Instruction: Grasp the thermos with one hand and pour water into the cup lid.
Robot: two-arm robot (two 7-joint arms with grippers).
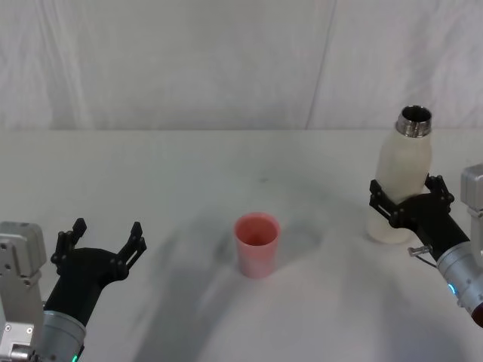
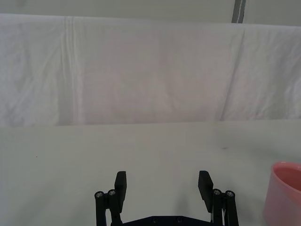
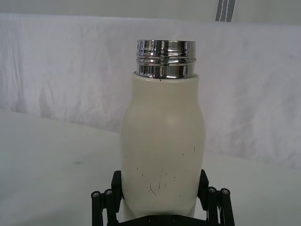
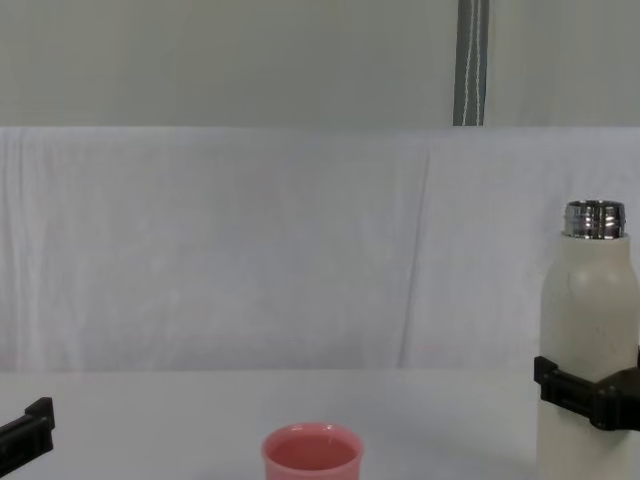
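Thermos [image 1: 404,177] upright on counter [image 1: 189,173], far right, steel neck uncapped | right gripper [image 1: 411,200] jaws closed around its lower body (fingers on both sides) | cup lid [image 1: 256,243] mid-counter, mouth up, well apart from thermos | left gripper [image 1: 102,243] low at left, jaws spread wide, holding nothing

No readable text

The thermos [image 3: 162,155] carries no lettering, brand or number: its cream body shows only small dark scuffs, and its steel neck is plain. The cup lid [image 1: 256,243] is bare pink, with no mark on its side or rim.
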